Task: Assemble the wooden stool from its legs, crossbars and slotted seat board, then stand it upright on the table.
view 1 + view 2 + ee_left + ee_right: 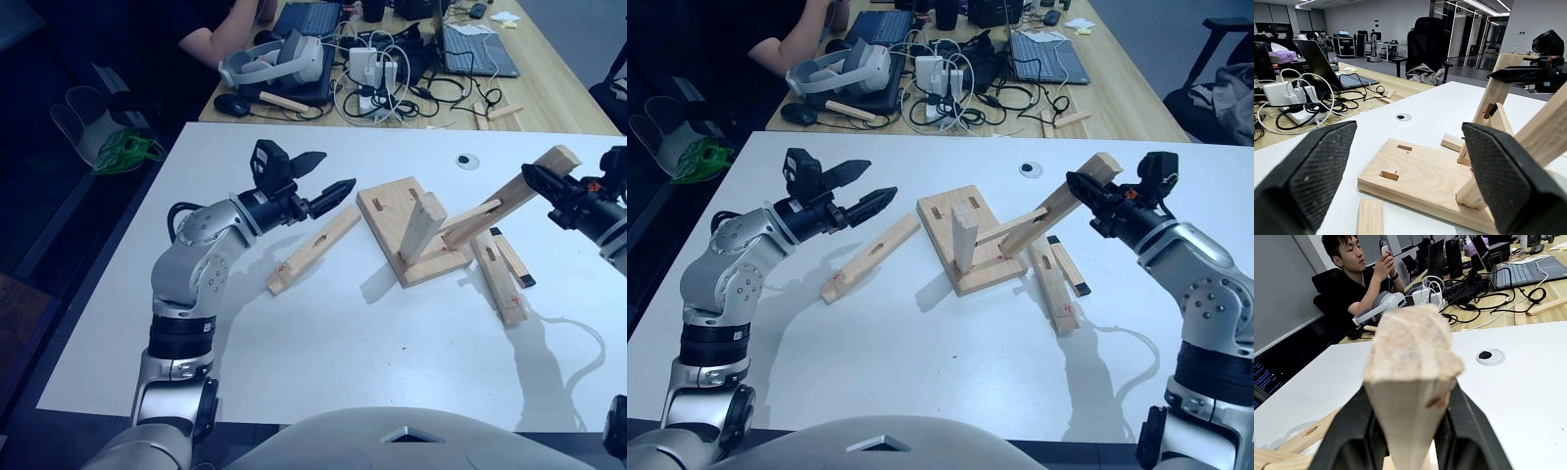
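White counter (323,362) spreads out in front, and all the stool parts sit around its middle. Nearest is the left arm. Its elbow is bent and its forearm points across the counter toward the middle. The left gripper (329,172) hangs in the air above the counter. Its two black fingers (1317,171) are spread wide apart and hold nothing. They point at the seat board (387,211). Just below them a loose leg (312,251) lies flat on the counter, left of the seat board.

The seat board has small slots on top. One standing leg (423,223) sticks up out of it near its front left corner.

The right arm comes in from the right, held up off the counter. The right gripper (1085,186) has its fingers (1352,431) closed tight on the top end of a tilted leg (1048,213). The low end of that leg is down by the seat board. A crossbar (1007,229) sticks out of its side toward the standing leg; I cannot tell if they touch. A long piece (498,276) and a short piece (513,260) lie flat side by side, right of the seat board.

Farther back is a round cable hole (468,161). Behind that stands a wooden counter (558,108) with a laptop (475,44), a white headset (279,61), tangled cables (392,83) and a spare wood stick (284,101).
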Robot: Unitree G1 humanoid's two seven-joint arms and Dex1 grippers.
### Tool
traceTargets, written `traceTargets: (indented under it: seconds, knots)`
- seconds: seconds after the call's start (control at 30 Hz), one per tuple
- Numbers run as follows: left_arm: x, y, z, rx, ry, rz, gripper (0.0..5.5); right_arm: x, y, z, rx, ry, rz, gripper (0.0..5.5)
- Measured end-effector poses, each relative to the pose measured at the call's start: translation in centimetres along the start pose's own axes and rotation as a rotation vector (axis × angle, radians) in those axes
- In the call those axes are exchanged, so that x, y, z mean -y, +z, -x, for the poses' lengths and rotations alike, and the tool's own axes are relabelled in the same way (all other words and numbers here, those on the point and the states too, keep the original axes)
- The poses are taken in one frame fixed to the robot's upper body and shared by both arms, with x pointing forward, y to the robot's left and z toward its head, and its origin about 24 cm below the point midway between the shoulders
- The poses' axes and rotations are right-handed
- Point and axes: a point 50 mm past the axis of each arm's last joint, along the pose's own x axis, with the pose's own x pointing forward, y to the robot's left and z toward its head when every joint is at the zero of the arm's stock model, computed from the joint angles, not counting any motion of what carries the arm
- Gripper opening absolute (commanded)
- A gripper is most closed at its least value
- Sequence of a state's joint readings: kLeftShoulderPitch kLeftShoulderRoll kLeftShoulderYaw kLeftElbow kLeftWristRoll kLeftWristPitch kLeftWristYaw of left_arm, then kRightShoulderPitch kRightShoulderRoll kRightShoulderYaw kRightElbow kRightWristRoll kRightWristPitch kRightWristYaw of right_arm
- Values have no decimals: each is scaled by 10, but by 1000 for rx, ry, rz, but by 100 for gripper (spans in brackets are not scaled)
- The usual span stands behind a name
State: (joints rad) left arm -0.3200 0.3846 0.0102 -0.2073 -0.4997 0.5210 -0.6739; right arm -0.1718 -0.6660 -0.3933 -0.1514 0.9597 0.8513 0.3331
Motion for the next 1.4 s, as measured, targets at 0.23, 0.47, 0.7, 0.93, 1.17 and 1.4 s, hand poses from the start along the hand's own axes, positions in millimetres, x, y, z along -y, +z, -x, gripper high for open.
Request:
traceTargets:
  seconds: [0.23, 0.47, 0.7, 0.93, 1.17, 1.4]
  knots:
    - [-1, 0, -1, 17, 28, 4, 398, 2, -2, 1, -11, 14, 14, 101]
    - [-1, -1, -3, 29, 28, 6, 398, -5, -4, -5, -26, 52, 108, 101]
    - [0, -2, -5, 23, 19, 5, 398, -9, -7, -14, -50, 74, 182, 102]
    - [2, -2, -8, 17, 10, -2, 398, -9, -8, -15, -30, 75, 157, 102]
    - [3, -3, -9, 21, 9, -3, 398, -3, -33, -14, -200, 19, 264, 253]
    - [3, -2, -10, 24, 12, -7, 398, 0, -37, -17, -170, -22, 248, 341]
